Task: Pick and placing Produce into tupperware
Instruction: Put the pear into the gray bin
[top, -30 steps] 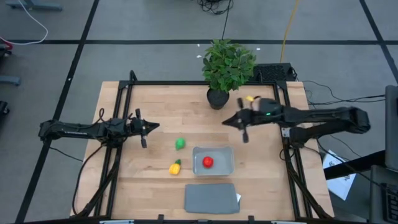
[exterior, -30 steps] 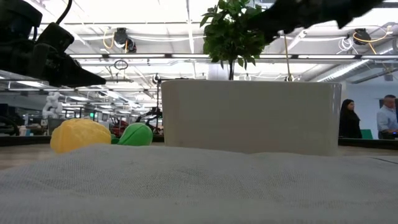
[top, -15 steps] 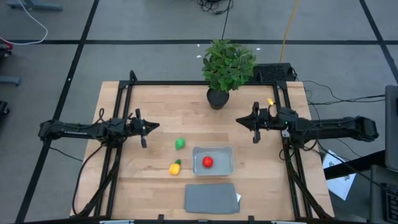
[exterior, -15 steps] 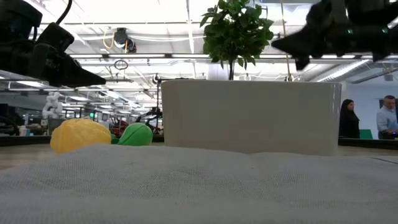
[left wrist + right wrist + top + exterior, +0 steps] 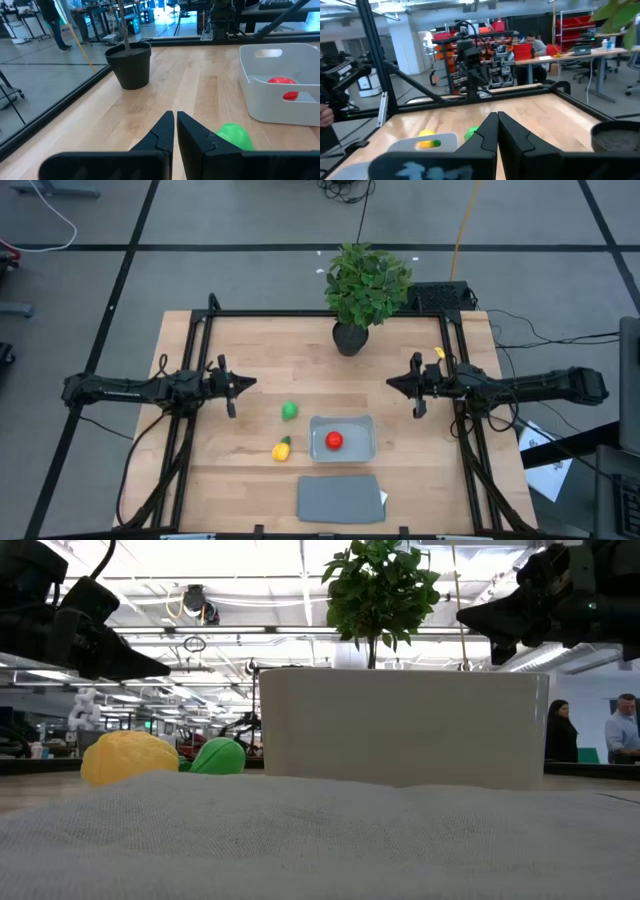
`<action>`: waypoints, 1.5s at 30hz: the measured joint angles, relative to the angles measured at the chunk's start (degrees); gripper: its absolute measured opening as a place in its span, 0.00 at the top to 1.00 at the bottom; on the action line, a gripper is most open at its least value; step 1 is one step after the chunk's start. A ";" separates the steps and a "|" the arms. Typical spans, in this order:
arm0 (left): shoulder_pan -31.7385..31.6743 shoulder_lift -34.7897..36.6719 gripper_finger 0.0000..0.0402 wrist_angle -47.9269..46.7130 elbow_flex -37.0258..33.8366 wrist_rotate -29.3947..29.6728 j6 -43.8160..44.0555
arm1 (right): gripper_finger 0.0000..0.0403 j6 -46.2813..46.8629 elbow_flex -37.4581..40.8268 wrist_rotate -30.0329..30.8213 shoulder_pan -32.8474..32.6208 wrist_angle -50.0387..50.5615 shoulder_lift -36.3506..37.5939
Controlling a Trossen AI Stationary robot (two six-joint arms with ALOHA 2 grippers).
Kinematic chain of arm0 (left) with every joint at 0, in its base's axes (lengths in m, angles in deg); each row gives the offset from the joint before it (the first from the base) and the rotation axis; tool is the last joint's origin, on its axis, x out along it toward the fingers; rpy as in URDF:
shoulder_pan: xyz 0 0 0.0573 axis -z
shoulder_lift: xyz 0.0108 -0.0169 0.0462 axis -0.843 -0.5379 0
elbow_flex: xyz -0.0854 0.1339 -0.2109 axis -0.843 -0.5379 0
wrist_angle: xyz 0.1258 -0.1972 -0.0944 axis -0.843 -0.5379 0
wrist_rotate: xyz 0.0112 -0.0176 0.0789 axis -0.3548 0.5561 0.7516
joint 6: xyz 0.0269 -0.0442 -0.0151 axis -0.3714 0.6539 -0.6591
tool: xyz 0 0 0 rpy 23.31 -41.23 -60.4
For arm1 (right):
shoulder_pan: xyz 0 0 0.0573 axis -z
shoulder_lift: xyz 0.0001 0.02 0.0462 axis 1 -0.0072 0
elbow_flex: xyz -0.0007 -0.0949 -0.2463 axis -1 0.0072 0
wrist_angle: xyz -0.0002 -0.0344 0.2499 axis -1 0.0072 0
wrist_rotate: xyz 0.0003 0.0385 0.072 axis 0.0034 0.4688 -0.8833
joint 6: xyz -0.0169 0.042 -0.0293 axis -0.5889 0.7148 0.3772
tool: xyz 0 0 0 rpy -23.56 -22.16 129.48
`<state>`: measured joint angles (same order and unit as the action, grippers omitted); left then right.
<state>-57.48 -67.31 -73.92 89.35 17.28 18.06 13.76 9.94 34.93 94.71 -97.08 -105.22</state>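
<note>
The tupperware point(image 5: 316, 438), a shallow grey container, stands on the wooden table at the near middle, with the round red produce piece point(image 5: 334, 440) lying inside it. The green piece point(image 5: 290, 411) and the yellow piece with a green tip point(image 5: 282, 448) rest on the table just left of it. My left gripper point(image 5: 250, 383) hovers shut over the table's left part, pointing right, past the far side of the green piece point(image 5: 234, 136). My right gripper point(image 5: 389, 383) hovers shut at the right, pointing left, with nothing between its fingers point(image 5: 490, 131).
A potted plant point(image 5: 365, 285) stands at the far middle, its black pot point(image 5: 350, 338) on the table. The flat grey cloth point(image 5: 340, 497) lies at the near edge, in front of the tupperware. Black frame rails point(image 5: 190, 400) run along the table's sides. People show in the room beyond.
My right gripper has drawn back toward the table's right edge and sunk lower, rolling about its own axis and levelling out; it has stayed shut and carries nothing. The produce and tupperware have not moved.
</note>
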 joint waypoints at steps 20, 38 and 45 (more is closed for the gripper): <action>0.00 0.00 0.94 0.09 0.00 -0.04 -0.05 | 1.00 -0.87 1.86 -0.10 0.02 0.48 1.06; 0.00 0.00 0.94 0.11 0.00 -0.09 -0.06 | 1.00 -0.47 1.94 -0.28 0.02 3.13 1.03; -0.01 0.00 0.94 0.13 0.00 -0.11 -0.07 | 1.00 -0.85 1.94 -0.30 0.02 3.08 1.03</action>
<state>-57.49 -67.31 -73.78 89.35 17.17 17.99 12.91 11.88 34.64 94.74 -94.00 -104.19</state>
